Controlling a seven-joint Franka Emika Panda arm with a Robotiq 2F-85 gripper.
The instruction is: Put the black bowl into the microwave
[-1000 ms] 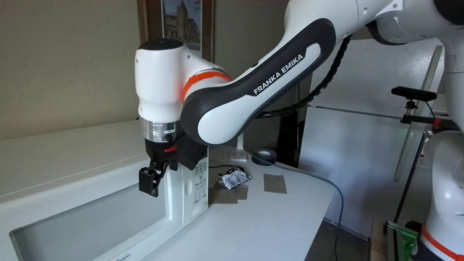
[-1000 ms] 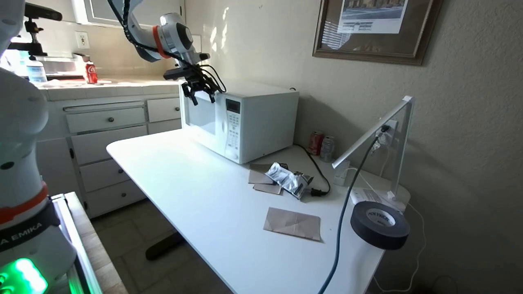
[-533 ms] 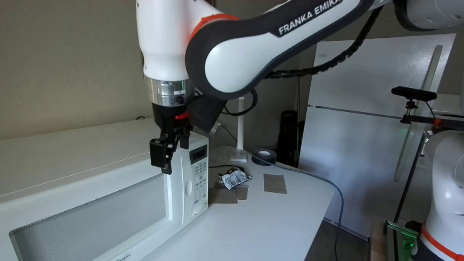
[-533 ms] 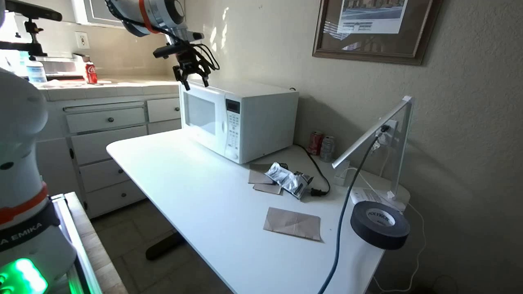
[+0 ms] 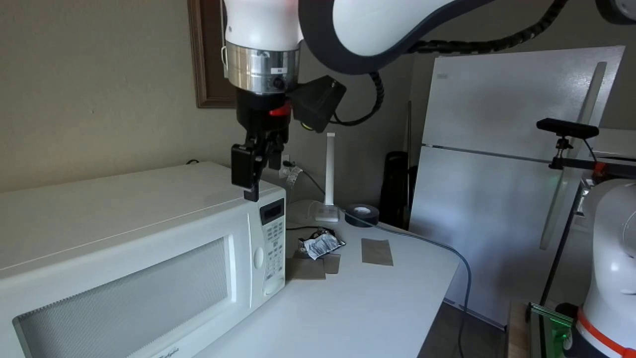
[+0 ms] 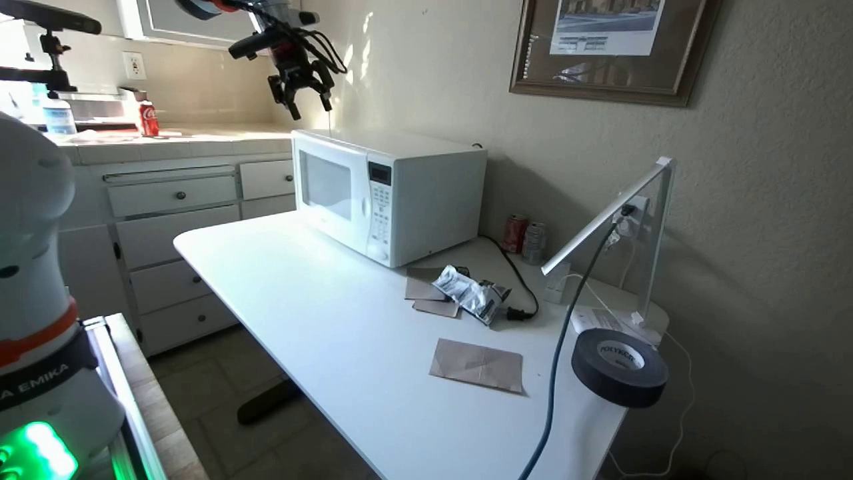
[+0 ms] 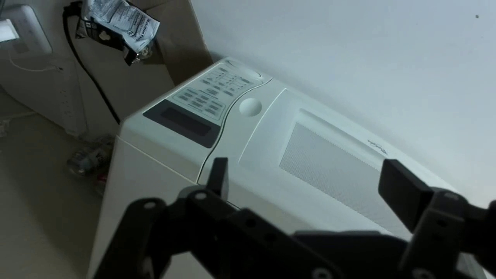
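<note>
Far left in an exterior view: robot base point(image 6: 46, 400), green light point(image 6: 48, 445) on. Behind it, counter point(image 6: 213, 150) with bottle point(image 6: 58, 120) and counter can point(image 6: 148, 120), drawers point(image 6: 173, 198) below; only this view has them. Next, gripper point(image 6: 311, 112) hanging above the microwave point(image 6: 440, 207), clear of it; wrist view shows the fingers point(image 7: 405, 193) wide apart. Microwave stands at the far end of the table point(image 6: 346, 340), set in from the rounded left corner, door point(image 6: 333, 183) closed and facing the long front edge; inside can't be made out through the window point(image 5: 129, 298). Black bowl: cannot tell where it is. Further right, along the back edge: red can point(image 6: 514, 233) and silver can point(image 6: 534, 243), also peeking out beside the microwave in the wrist view. Silver packet point(image 6: 470, 293) lies mid-table, partly on cardboard point(image 6: 422, 285), print clearest in wrist view; black plug point(image 6: 520, 314) just right of it. Brown sheet point(image 6: 478, 365) flat, well in from the front edge. Lamp point(image 6: 603, 217) near the back right corner, tape roll point(image 6: 616, 373) by the right edge; both exterior views have these two. Right part of an exterior view: white fridge point(image 5: 497, 104), seen only there.
</note>
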